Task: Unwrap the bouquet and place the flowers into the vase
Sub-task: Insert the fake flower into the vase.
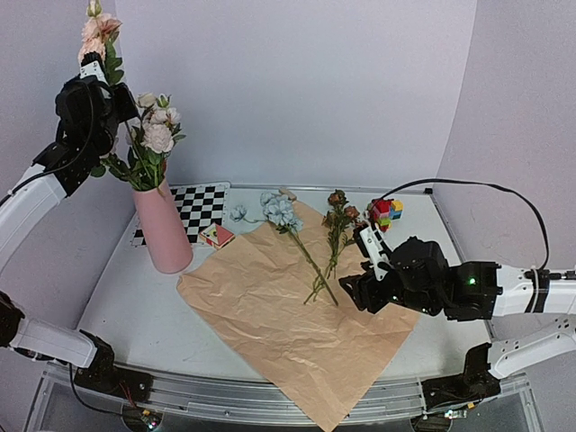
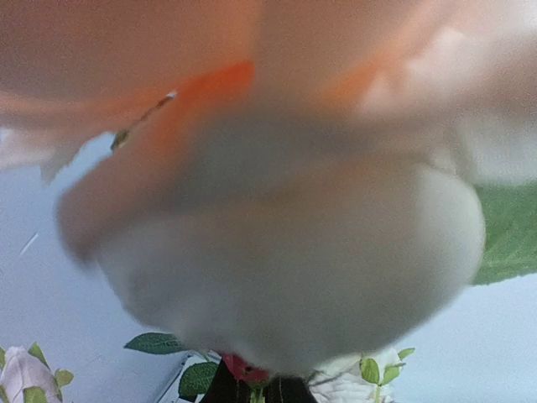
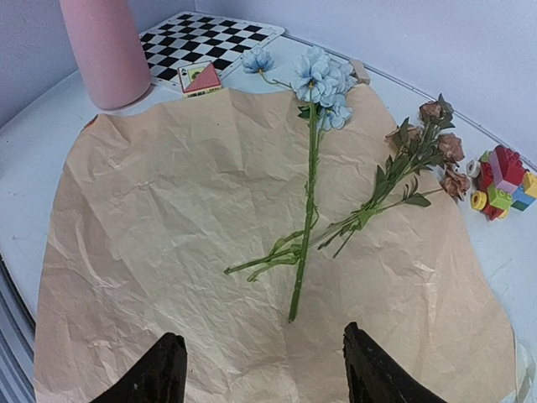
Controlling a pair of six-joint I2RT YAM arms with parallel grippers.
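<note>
**Operator:** How do my jaws stand?

**Spotter:** Your left jaws are clamped on the peach flower [image 1: 97,27], high above the vase [image 1: 162,229]. Its stem is roughly upright with the bloom on top, and that bloom blurs your whole left wrist view. Your right jaws stand wide and hold nothing, low over the paper [image 3: 151,210], well right of the vase.

**Operator:** And the other flowers?

**Spotter:** The white flowers [image 1: 155,126] stand in the vase. Two stems lie flat on the paper. The blue flower [image 3: 312,168] points its bloom to the far side and its cut end at your right jaws. The brown flower [image 3: 411,159] slants across it near the cut ends.

**Operator:** Edges, room?

**Spotter:** The paper's left corner lies just beside the vase's foot, and its near corner overhangs the front edge of the tabletop [image 1: 117,297]. You have bare tabletop in front of the vase. A checkerboard [image 1: 205,205] lies just behind the vase, and a toy block [image 3: 502,178] sits right at its near edge.
</note>
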